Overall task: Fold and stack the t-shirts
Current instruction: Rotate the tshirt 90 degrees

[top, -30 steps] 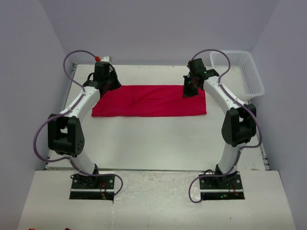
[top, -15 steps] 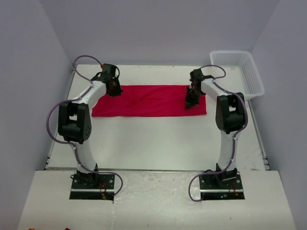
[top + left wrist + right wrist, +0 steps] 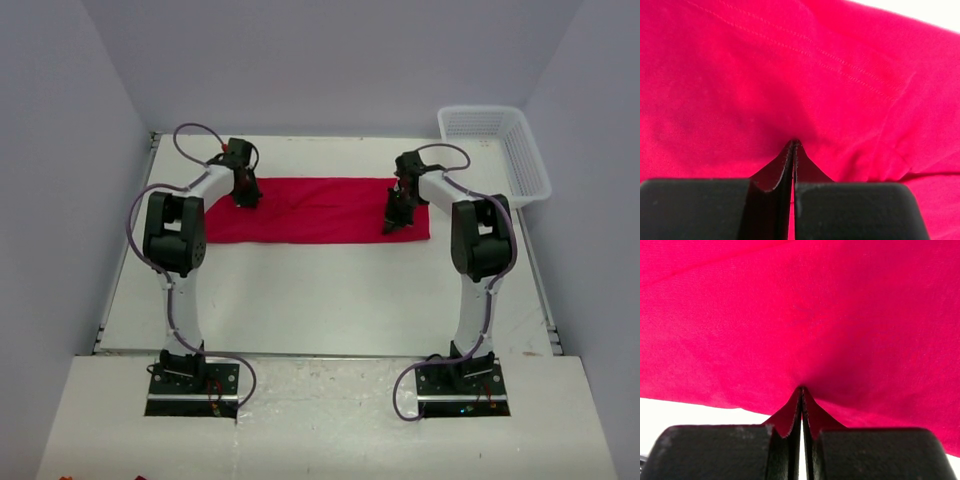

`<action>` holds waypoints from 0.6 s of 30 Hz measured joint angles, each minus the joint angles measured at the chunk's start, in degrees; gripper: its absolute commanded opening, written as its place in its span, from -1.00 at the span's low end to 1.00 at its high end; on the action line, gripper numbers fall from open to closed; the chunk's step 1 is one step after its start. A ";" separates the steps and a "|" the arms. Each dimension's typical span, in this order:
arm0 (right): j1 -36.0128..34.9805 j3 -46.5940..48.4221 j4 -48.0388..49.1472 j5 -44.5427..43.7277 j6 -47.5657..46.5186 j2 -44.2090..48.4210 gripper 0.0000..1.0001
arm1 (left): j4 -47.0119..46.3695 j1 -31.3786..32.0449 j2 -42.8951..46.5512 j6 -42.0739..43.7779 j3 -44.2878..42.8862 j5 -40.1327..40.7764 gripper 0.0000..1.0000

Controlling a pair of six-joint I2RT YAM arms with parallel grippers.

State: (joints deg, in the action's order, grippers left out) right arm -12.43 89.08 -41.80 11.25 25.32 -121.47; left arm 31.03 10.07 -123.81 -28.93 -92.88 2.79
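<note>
A bright red t-shirt [image 3: 315, 210] lies folded into a long flat strip across the far half of the white table [image 3: 320, 295]. My left gripper [image 3: 246, 196] stands shut with its tips down on the strip near its left end. Red cloth [image 3: 740, 75] fills the left wrist view, and the closed tips [image 3: 792, 142] touch it with no fold between them. My right gripper [image 3: 393, 222] is also shut, its tips resting on the strip near the right end. In the right wrist view the closed tips [image 3: 801, 388] press the cloth [image 3: 840, 315] close to its edge.
A white mesh basket [image 3: 500, 140] stands at the far right corner, beyond the right arm. Grey walls close in the table on three sides. Both arms reach forward from their bases at the near edge.
Both arms have lowered, bringing their shut grippers from above the shirt's far corners down onto the cloth. The shirt itself lies as before.
</note>
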 measured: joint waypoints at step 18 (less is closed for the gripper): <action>-4.24 -14.73 10.56 2.08 6.78 8.26 -1.00 | 0.90 -4.31 -9.05 2.16 -13.57 -7.98 -1.00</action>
State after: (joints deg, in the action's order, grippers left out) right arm -16.67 74.35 -31.24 13.32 32.10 -113.21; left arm 31.92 5.76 -132.86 -26.76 -106.45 -5.19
